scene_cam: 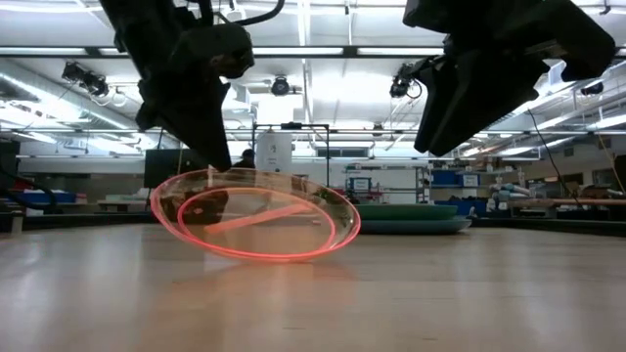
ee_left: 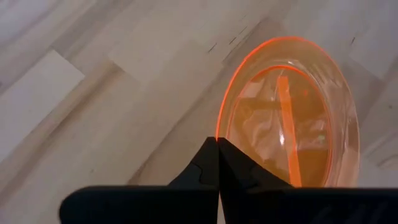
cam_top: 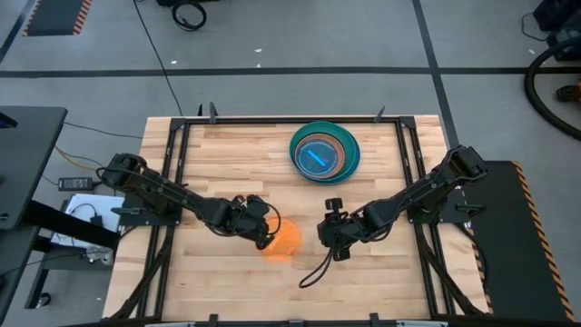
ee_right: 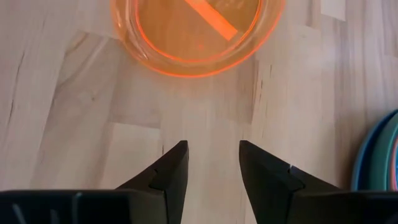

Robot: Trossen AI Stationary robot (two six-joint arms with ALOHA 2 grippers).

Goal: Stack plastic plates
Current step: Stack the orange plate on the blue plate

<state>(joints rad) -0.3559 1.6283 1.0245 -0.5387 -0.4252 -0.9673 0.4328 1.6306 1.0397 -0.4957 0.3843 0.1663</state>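
While pinching the near rim of the orange plate (cam_top: 285,238), the left end effector (ee_left: 217,163) is tilting it off the tabletop (cam_top: 236,154), probably for carrying to the stack (cam_top: 324,152) at the far edge. Right end effector (ee_right: 213,163) is hovering beside it, fingers apart, empty.

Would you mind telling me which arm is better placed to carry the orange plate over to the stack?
The left. The left gripper is already shut on the rim of the orange plate, tilting it off the table. The right gripper hangs open beside it, holding nothing. The stack of plates lies farther back.
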